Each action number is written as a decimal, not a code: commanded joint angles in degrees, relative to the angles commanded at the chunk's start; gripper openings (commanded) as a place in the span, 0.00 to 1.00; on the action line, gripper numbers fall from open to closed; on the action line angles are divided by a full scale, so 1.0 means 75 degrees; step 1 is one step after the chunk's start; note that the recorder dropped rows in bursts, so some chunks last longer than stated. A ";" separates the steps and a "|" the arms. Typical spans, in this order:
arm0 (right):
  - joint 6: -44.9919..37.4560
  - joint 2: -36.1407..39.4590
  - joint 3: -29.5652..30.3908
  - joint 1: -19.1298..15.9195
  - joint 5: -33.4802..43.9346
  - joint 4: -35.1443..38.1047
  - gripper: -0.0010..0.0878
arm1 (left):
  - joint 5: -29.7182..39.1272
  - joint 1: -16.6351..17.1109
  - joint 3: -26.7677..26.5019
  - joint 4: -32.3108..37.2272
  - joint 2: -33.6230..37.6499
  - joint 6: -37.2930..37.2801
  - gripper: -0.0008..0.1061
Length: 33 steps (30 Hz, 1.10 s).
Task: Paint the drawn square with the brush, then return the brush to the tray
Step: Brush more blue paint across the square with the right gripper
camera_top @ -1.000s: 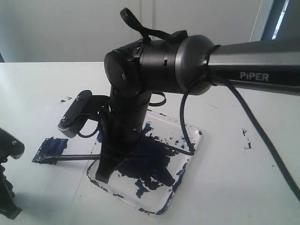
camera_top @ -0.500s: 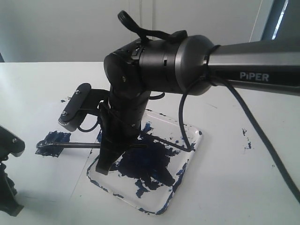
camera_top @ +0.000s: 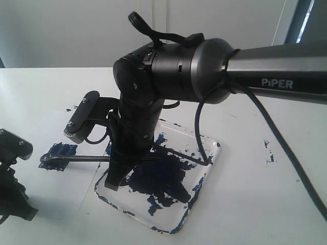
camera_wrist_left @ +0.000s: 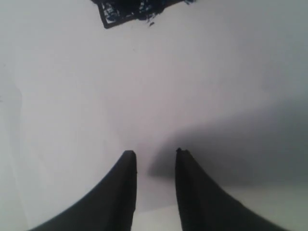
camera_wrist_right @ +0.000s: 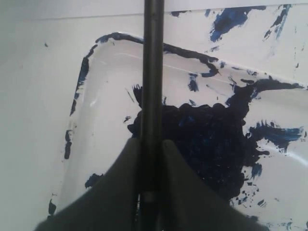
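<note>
The brush (camera_top: 82,158) lies level, its dark tip over the blue-smeared drawn square (camera_top: 61,151) on the white paper. My right gripper (camera_top: 115,178) points down over the near-left part of the tray (camera_top: 212,153) and is shut on the brush. In the right wrist view the brush (camera_wrist_right: 152,72) runs out from between the closed fingers (camera_wrist_right: 180,183) of my right gripper (camera_wrist_right: 151,142), above the paint-blotched tray (camera_wrist_right: 106,96). My left gripper (camera_top: 13,178) stands at the lower left, apart from the square. Its view shows my left gripper (camera_wrist_left: 155,154) open and empty, with the square (camera_wrist_left: 130,9) ahead.
Blue paint specks mark the paper at the right (camera_top: 268,153) and behind the square (camera_top: 71,108). The right arm's black cable (camera_top: 202,132) hangs over the tray. A white wall closes the far side of the table.
The right gripper has drawn the brush tip a little way over the square, then held still. My left gripper has risen a little at the lower left.
</note>
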 joint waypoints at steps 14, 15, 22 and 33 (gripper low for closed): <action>-0.0002 0.0000 0.0000 0.0000 0.0223 -0.0124 0.01 | 0.0249 0.0000 0.0014 0.0000 0.0309 0.0000 0.33; -0.0002 0.0000 0.0000 0.0000 0.0265 -0.0124 0.01 | 0.0265 0.0000 0.0014 0.0000 0.0347 0.0000 0.33; -0.0031 0.0000 0.0000 0.0000 0.0161 -0.0071 0.01 | 0.0280 0.0000 0.0014 0.0000 0.0446 0.0000 0.33; -0.0031 0.0117 0.0000 0.0000 -0.0057 -0.0117 0.01 | 0.0340 0.0000 0.0014 0.0000 0.0446 0.0000 0.33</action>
